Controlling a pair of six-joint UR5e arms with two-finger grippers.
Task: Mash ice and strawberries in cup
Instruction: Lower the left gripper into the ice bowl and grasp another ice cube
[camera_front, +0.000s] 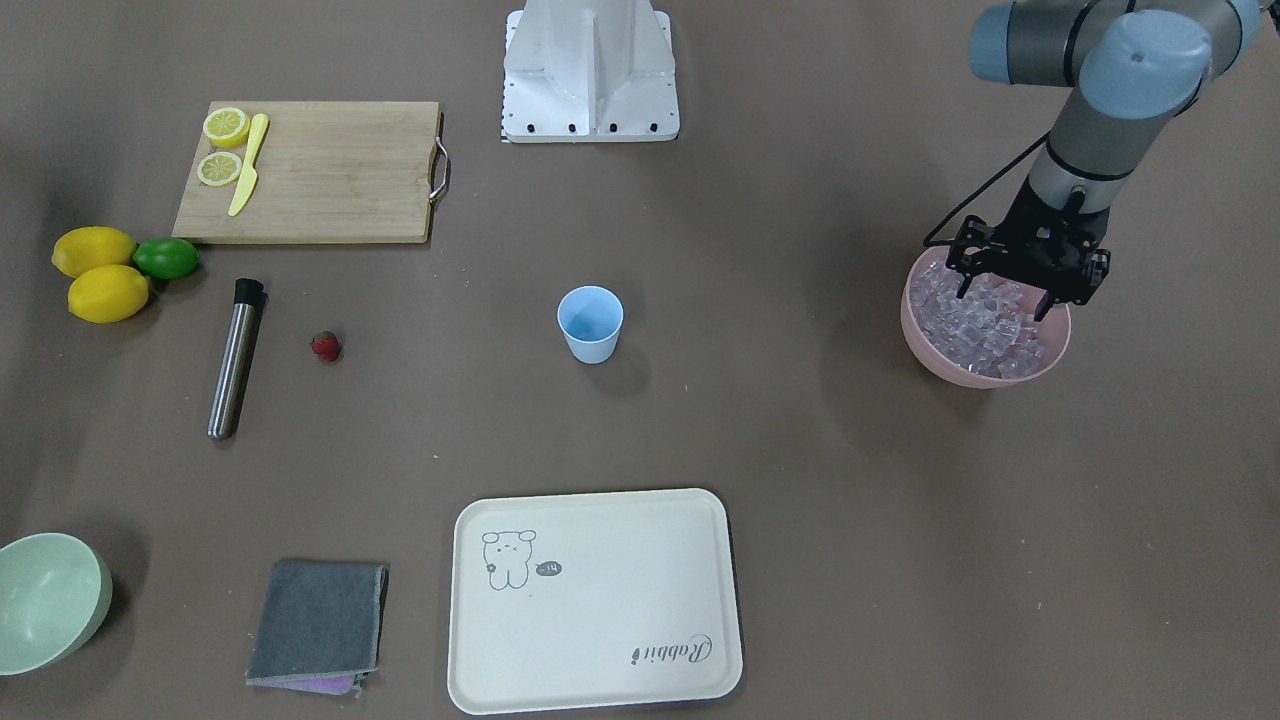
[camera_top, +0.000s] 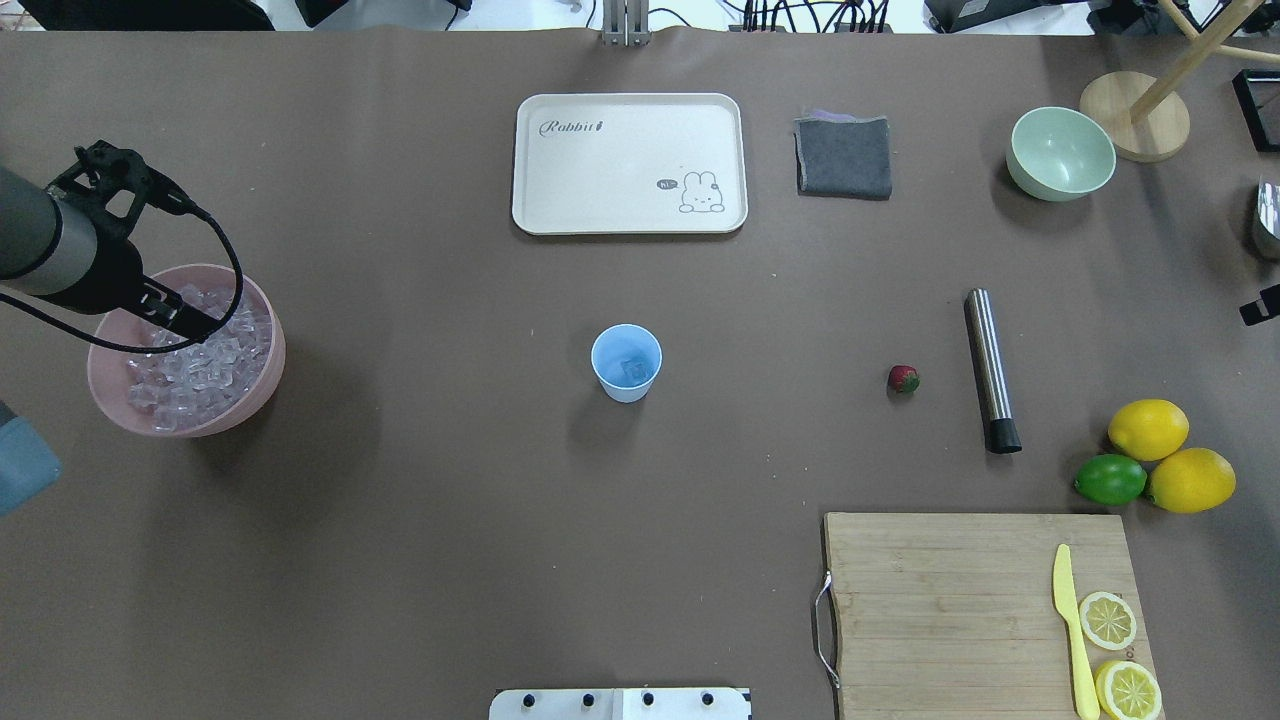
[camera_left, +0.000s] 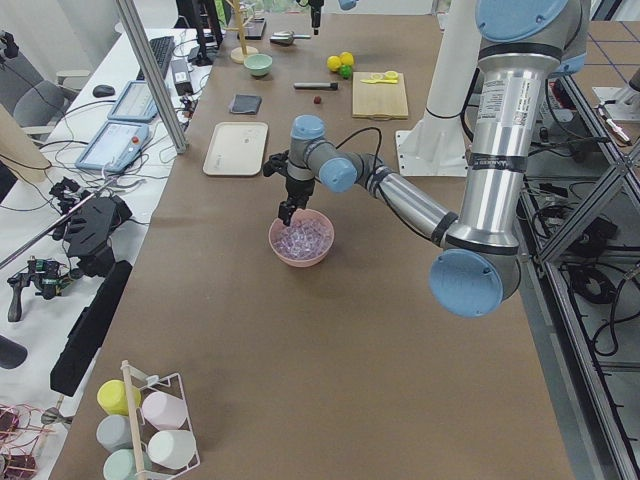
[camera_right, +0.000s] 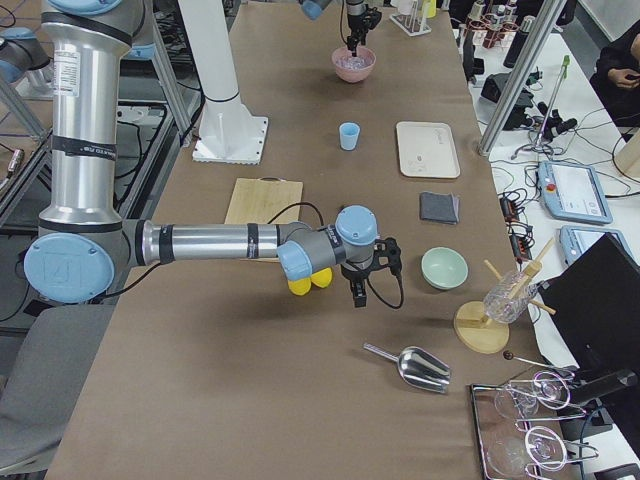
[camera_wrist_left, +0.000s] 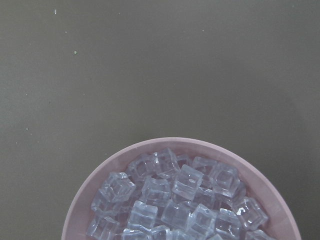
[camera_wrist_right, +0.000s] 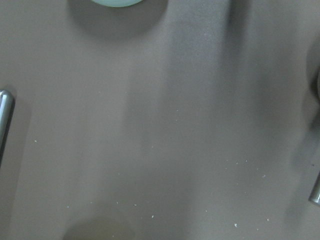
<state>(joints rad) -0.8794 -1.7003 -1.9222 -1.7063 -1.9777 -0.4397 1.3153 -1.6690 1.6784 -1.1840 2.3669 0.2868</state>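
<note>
The light blue cup (camera_front: 590, 322) (camera_top: 626, 362) stands upright mid-table, and a clear cube of ice (camera_top: 632, 372) lies in its bottom. Many more ice cubes (camera_front: 985, 325) (camera_wrist_left: 175, 200) fill the pink bowl (camera_front: 930, 352) (camera_top: 262, 388). My left gripper (camera_front: 1005, 297) hangs open just over that ice, pointing down, with nothing seen between its fingers. The small red strawberry (camera_front: 325, 346) (camera_top: 903, 378) lies alone on the table. My right gripper (camera_right: 357, 290) hovers beyond the lemons, clear only in the exterior right view, and is open and empty.
A steel muddler (camera_front: 232, 360) lies beside the strawberry. Two lemons (camera_front: 100, 275) and a lime (camera_front: 166, 258) sit near a cutting board (camera_front: 330, 175) holding lemon halves and a yellow knife. Across the table are a cream tray (camera_front: 595, 600), a grey cloth (camera_front: 318, 622) and a pale green bowl (camera_front: 45, 600).
</note>
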